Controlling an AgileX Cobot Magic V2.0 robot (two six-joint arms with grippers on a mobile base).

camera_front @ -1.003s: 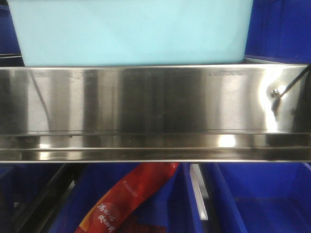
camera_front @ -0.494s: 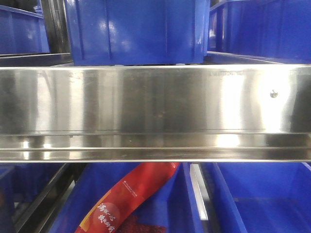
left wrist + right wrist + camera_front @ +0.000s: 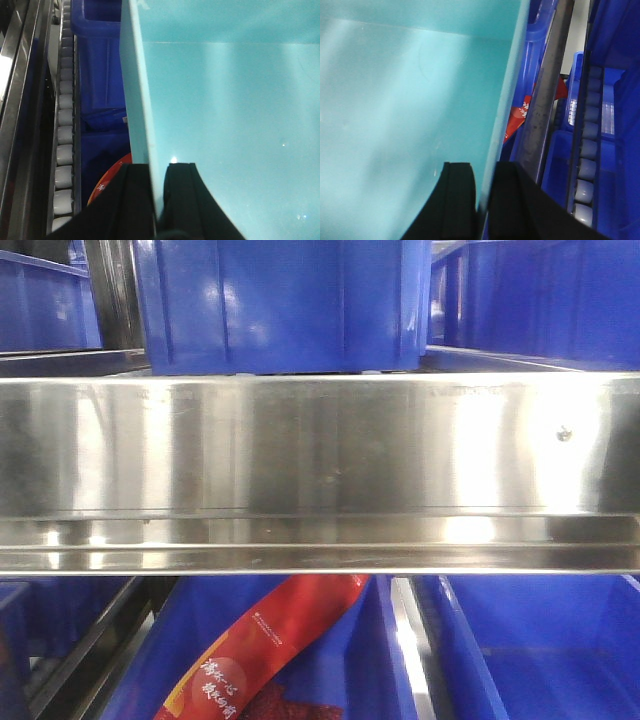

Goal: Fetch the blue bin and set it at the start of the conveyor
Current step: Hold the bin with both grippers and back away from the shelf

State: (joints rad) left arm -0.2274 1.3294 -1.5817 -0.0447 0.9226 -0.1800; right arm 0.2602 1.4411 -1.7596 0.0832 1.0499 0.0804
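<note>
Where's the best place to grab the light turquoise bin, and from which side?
Opposite side walls at the rim, from above: the blue bin has thin plain walls, so each hand straddles one, as the left hand and right hand do.

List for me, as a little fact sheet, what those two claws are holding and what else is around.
Held thing: pale turquoise bin
Left gripper: shut on one side wall, a finger each side
Right gripper: shut on the opposite wall, likewise
Front view: steel shelf rail, dark blue bins above, red packet below
Conveyor belt: not in view
</note>
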